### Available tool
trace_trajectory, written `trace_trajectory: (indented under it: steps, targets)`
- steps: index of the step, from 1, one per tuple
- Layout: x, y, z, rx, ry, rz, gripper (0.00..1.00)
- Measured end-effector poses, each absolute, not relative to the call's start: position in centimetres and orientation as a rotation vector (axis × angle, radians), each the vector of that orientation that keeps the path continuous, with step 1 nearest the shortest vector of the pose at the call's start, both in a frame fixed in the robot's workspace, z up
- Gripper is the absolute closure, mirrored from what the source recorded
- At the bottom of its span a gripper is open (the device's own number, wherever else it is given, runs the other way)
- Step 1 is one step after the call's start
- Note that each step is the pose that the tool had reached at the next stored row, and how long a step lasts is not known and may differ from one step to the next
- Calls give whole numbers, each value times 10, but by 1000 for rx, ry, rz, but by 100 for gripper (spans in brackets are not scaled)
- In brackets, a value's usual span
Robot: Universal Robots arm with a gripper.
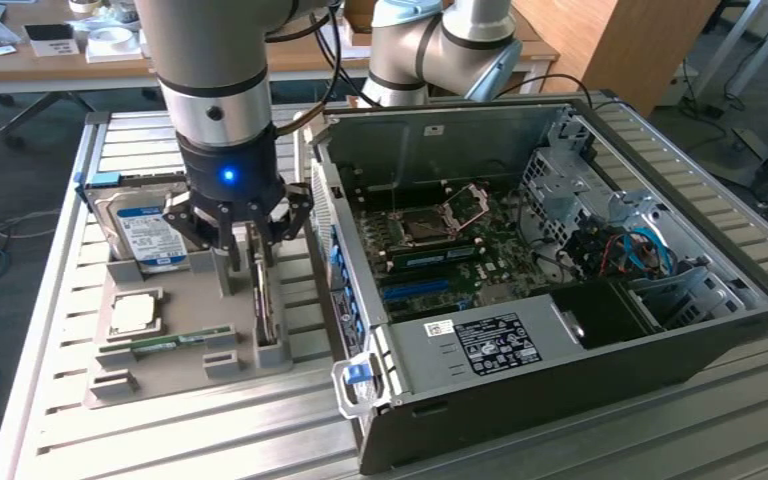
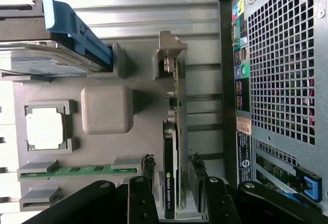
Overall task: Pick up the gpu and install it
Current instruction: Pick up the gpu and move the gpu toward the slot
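Tool (image 1: 253, 250) hung over gpu (image 2: 170, 183), jaws apart, straddling card w/ gaps both sides, no grip yet. Gpu stood on edge in grey holder tray (image 1: 197, 305) beside open PC case (image 1: 518, 400); pickup, install undone.

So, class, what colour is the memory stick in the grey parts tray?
The memory stick is green, seen best in the wrist view.

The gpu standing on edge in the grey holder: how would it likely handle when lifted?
The gpu is a thin board, so probably stiff and light. Standing on edge in its slot in the holder, it could tip or bind if pulled askew. The metal bracket at one end may make it hang unevenly.
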State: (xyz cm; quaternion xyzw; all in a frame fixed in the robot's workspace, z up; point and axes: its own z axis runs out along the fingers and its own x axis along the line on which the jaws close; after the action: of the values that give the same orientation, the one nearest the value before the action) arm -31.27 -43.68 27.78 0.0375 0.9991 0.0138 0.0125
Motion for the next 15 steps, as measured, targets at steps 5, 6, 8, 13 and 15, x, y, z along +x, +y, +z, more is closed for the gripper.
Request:
trace_trajectory:
  steps: [5,6,8,13,15]
  targets:
    - [-312,-437,274,117,3114,43,59]
    - [-312,-437,273,117,3114,43,59]
    - [-312,-437,270,117,3114,43,59]
    - [-310,-437,267,117,3114,43,59]
    - [-310,-437,265,117,3114,43,59]
